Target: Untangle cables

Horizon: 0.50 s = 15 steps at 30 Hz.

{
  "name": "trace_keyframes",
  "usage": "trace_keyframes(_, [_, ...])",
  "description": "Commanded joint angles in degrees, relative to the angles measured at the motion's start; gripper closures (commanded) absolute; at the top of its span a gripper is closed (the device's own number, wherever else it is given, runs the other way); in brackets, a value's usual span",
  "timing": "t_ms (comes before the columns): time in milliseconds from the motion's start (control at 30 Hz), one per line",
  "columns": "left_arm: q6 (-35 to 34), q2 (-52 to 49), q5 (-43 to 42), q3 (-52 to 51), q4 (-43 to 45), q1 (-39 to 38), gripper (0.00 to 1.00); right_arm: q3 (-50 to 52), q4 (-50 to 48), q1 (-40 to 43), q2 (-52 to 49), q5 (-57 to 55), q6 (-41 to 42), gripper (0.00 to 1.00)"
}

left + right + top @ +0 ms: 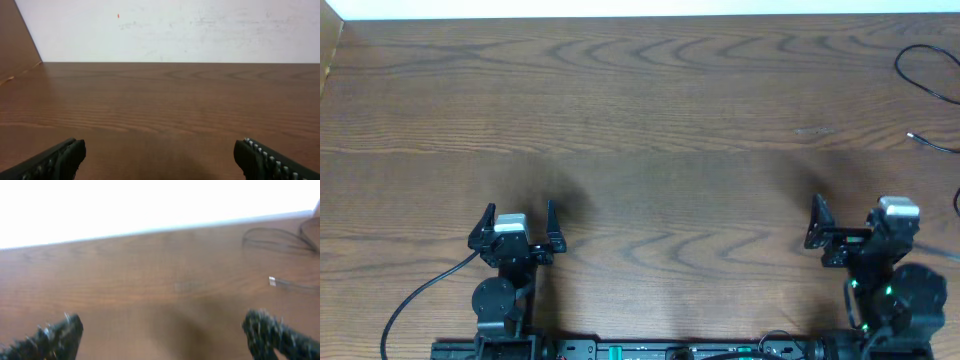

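my left gripper (160,157) has its fingers spread wide, with nothing between them, only bare wood below. my right gripper (160,330) is also wide apart and holds nothing. both are near the front edge of the wooden table (640,120), well apart from each other, one at each side. the surface is dark brown with long wavy grain, and it reaches back to a plain white wall (175,30). at the far left a brown side panel (17,45) stands up along the table edge. a thin black cord (901,66) lies in a loose loop at the far right corner and runs out of view to the right. a small plug end (272,281) lies nearer to me, ahead and right of my right gripper, not touching it; i cannot tell if it belongs to the same cord, because the right wrist view is blurred
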<state>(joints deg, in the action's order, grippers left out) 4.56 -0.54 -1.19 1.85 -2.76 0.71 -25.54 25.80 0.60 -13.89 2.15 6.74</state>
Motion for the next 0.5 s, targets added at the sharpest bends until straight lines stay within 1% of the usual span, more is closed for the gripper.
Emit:
trace_keyframes(0, [0.57,0.31,0.31,-1.62,-1.22,0.24,0.00,6.80,-3.23,-0.44,7.39,1.27,-0.57,0.01])
trace_keyframes(100, [0.57,0.31,0.31,-1.62,-1.20,0.24,0.00,12.00,-7.15,-0.42,13.84,2.14,-0.52,0.01])
trace_keyframes(233, [0.57,0.31,0.31,-1.62,-1.20,0.24,0.00,14.01,-10.95,-0.50,13.60,2.54,-0.35,0.01])
trace_keyframes(467, [0.59,0.31,0.31,-1.62,-1.22,0.24,0.00,16.63,-14.82,-0.48,13.60,1.62,-0.39,0.01])
